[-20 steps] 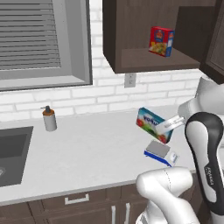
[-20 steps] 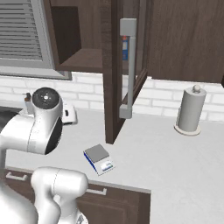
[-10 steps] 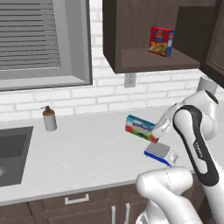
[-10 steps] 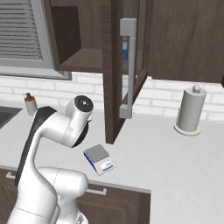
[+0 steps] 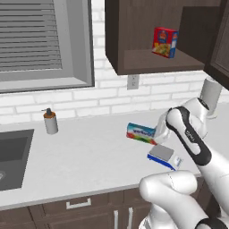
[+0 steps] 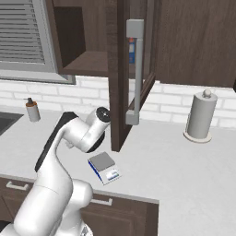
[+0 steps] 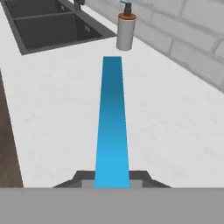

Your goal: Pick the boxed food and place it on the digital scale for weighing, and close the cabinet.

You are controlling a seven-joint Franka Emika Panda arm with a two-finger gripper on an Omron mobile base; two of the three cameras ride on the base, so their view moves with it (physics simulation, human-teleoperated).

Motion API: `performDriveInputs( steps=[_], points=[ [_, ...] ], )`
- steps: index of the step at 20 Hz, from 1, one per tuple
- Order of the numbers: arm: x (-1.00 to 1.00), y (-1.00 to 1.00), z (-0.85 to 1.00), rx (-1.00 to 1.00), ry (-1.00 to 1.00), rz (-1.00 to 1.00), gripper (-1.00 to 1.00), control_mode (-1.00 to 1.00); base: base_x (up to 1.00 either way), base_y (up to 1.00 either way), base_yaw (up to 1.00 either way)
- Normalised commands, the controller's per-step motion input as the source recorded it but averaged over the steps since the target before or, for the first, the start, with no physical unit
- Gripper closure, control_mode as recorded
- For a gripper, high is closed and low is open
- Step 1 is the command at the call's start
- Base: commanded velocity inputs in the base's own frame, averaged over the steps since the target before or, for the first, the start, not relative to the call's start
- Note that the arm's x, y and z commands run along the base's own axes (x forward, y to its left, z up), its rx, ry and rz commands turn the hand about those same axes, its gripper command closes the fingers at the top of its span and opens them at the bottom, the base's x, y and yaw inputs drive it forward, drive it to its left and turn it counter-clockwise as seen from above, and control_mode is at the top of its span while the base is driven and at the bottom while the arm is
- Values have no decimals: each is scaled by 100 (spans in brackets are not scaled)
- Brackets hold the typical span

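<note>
The boxed food (image 5: 140, 133), blue-faced at the top, with green and red along the bottom and blue edges, hangs level just above the counter, left of and a little beyond the digital scale (image 5: 164, 155). My gripper (image 5: 156, 133) is shut on the box's right end, half hidden by my own wrist. In the hand view the box's blue edge (image 7: 112, 127) runs away from the gripper (image 7: 112, 180), pinched between the dark fingertips (image 7: 141, 177). The scale (image 6: 103, 166) lies bare on the counter below the open cabinet (image 5: 147, 36). The cabinet's door (image 6: 120, 73) stands wide open, its silver handle (image 6: 136, 69) facing out.
A red box (image 5: 164, 42) stands on the cabinet shelf. A soap dispenser (image 5: 50, 121) sits near the sink (image 5: 13, 152) at the left; the dispenser (image 7: 124, 30) lies straight beyond the box. A paper towel roll (image 6: 200, 115) stands at the right.
My arm has swung the box down and to the left, from above the scale to low over the counter, and turned it from tilted to level.
</note>
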Motion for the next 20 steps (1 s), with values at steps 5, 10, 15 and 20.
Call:
performDriveInputs(
  steps=[5, 10, 15, 20],
  points=[
    [30, -53, -22, -1, 0, 10, 100, -100, 0, 0, 0],
    [8, -19, -31, -4, 0, 1, 100, -100, 0, 0, 0],
    [5, -10, -51, -8, 0, 0, 100, -100, 0, 0, 0],
    [0, -34, -18, 0, 0, 0, 100, -100, 0, 0, 0]
  ],
)
